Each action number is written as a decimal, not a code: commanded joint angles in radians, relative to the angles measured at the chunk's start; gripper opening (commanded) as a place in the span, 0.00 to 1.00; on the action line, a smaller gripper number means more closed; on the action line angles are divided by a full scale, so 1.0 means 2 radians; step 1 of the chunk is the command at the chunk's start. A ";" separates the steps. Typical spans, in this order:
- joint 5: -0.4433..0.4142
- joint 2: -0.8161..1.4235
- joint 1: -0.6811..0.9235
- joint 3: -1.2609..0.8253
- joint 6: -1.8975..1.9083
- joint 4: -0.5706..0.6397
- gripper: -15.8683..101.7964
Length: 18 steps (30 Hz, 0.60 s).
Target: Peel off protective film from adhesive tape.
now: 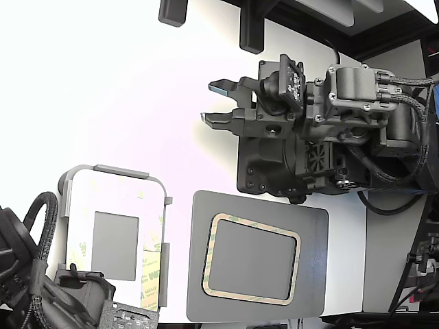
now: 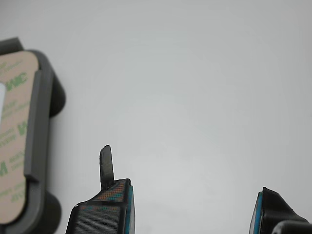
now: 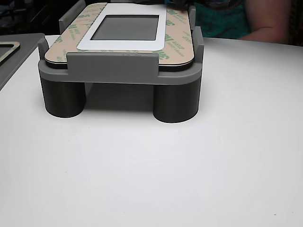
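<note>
A white rounded panel (image 3: 125,43) with a dark grey window lies in a grey fixture (image 3: 113,66) on round legs. Pale-yellow protective film (image 3: 176,40) with green print covers the adhesive tape along the panel's edges; the tape itself is hidden under it. In the exterior view the fixture (image 1: 68,192) stands at the lower left, and the film (image 1: 152,267) shows along the panel's right side. My gripper (image 1: 208,101) hovers up and to the right of it, well apart, open and empty. In the wrist view the fingertips (image 2: 105,207) frame bare table, with the film (image 2: 14,141) at the picture's edge.
A grey plate (image 1: 312,274) carrying a tan rounded-rectangle ring (image 1: 252,299) lies at the exterior view's lower centre. A second dark arm with cables (image 1: 34,274) sits at the lower left corner. A person's arm (image 3: 270,19) shows behind the table in the other view.
</note>
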State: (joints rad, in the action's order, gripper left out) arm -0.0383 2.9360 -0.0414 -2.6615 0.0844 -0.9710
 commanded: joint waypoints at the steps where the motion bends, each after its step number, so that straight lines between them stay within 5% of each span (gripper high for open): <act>1: -0.029 0.010 -0.005 0.012 0.018 0.003 0.99; 18: -0.038 -0.028 -0.004 0.043 0.018 0.007 0.99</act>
State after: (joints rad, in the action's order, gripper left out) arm -0.1166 2.8900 -0.0414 -2.6185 0.1212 -0.9679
